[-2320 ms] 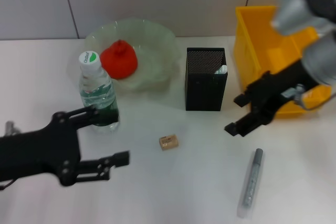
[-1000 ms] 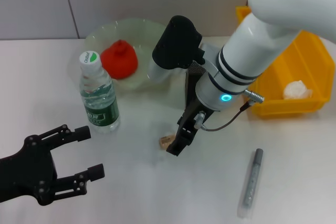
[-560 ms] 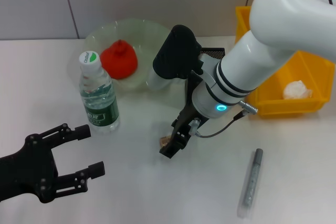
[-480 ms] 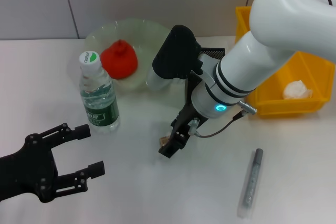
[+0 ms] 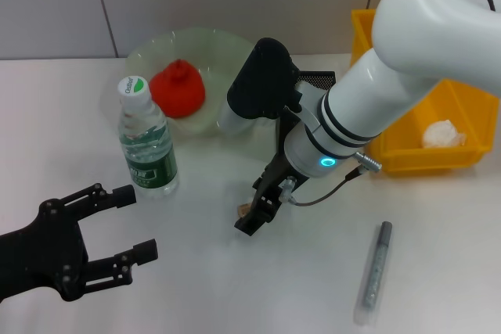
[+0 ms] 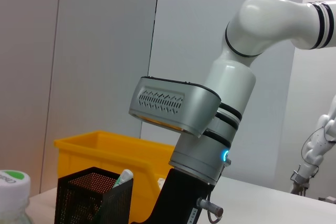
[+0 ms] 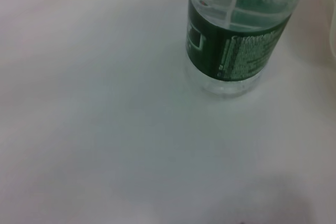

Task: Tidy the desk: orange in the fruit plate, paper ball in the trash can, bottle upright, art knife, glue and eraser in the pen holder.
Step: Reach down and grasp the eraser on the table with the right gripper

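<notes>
The orange [image 5: 178, 87] lies in the glass fruit plate [image 5: 235, 56]. Beside the plate the bottle [image 5: 146, 140] stands upright; its lower part [image 7: 236, 40] shows at the top of the right wrist view. My right gripper [image 5: 254, 214] is down at the table's middle, directly over the small tan eraser [image 5: 243, 210], which only peeks out beside it. The grey art knife [image 5: 374, 273] lies to the front right. My right arm largely covers the black mesh pen holder [image 5: 319, 77]. A white, green-tipped tube [image 6: 124, 177] stands in the pen holder [image 6: 86, 198]. The paper ball [image 5: 441, 132] sits in the yellow trash can [image 5: 458, 158]. My left gripper [image 5: 135, 223] hangs open at the front left.
The yellow trash can stands at the table's right edge behind the right arm [image 6: 210, 129]. A grey wall runs along the back of the white table [image 5: 235, 287].
My right gripper has moved well left and down onto the eraser, covering more of it. The left gripper has barely moved.
</notes>
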You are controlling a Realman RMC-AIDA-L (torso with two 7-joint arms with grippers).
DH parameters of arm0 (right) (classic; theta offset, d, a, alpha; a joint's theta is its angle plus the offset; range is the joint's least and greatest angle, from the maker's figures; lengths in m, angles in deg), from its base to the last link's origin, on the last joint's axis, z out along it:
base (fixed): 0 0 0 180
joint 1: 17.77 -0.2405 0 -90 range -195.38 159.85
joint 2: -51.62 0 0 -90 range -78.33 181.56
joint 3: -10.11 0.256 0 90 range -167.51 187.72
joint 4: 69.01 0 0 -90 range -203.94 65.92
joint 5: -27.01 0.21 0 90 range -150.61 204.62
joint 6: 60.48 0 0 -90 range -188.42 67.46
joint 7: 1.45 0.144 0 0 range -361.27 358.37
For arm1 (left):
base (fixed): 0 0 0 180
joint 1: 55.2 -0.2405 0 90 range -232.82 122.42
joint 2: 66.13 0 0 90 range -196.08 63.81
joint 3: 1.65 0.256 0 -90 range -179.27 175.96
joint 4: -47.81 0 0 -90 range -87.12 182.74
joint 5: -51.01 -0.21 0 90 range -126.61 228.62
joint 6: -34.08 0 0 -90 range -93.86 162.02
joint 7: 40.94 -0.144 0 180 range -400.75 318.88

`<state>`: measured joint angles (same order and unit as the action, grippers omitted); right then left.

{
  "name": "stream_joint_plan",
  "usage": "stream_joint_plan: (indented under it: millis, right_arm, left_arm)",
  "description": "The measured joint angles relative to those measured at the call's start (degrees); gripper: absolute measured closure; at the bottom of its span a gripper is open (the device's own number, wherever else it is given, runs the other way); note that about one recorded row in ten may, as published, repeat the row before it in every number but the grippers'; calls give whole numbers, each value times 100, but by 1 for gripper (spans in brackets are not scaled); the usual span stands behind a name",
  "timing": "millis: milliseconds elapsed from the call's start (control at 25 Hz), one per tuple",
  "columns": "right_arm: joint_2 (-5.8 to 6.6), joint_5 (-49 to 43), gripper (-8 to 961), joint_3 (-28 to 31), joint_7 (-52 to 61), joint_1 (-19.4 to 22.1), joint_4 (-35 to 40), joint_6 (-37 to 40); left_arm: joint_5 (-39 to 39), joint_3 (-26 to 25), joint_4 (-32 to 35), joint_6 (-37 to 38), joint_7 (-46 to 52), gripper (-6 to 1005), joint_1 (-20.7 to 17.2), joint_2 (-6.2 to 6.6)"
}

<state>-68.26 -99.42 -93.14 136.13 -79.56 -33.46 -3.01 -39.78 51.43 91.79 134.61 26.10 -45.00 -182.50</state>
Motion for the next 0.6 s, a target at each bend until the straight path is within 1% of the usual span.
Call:
stream_joint_plan:
  millis: [320, 600]
  right_arm:
    - [0, 131, 299, -2, -9, -7, -135, -67]
    - [0, 136, 438, -3, -21, 5, -171, -105]
  left_arm:
    - [0, 0, -4, 0, -8, 168, 0, -8]
    - [0, -1, -4, 0, -8, 169, 0, -9]
